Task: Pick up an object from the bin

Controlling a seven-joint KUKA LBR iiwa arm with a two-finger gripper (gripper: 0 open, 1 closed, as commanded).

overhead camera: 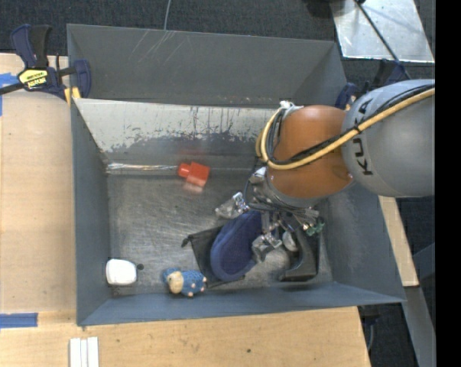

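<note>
Bin (89,205) of grey sheet metal, with sloped walls and a scuffed, scratched floor. It takes up most of what we see.

The robot arm (394,140), a grey rounded casing, comes in from the right over the bin's right wall. A smooth orange domed cover (310,155) sits at its wrist, and a yellow cable (345,138) loops across that cover.

We note a dark blue soft fabric object, long and rounded like a slipper (232,252), in the front-right part of the floor, lying tilted from lower left to upper right. A dark flap sticks out at its left side. This is the thing nearest the hand.

A black angular object (303,264) lies just right of the blue one, close to the front wall.

The hand (273,243), a cluster of metal parts below the orange cover, is low over the right edge of the dark blue fabric object, between it and the black object. We cannot tell whether the hand is released or clenched, nor whether it touches the fabric.

A small red block (193,173) rests near the back of the floor, well apart from the hand.

A small white rounded object (121,271) sits in the front-left corner.

A tiny blue and yellow toy figure (186,282) lies by the front wall, between the white object and the blue fabric object.
</note>
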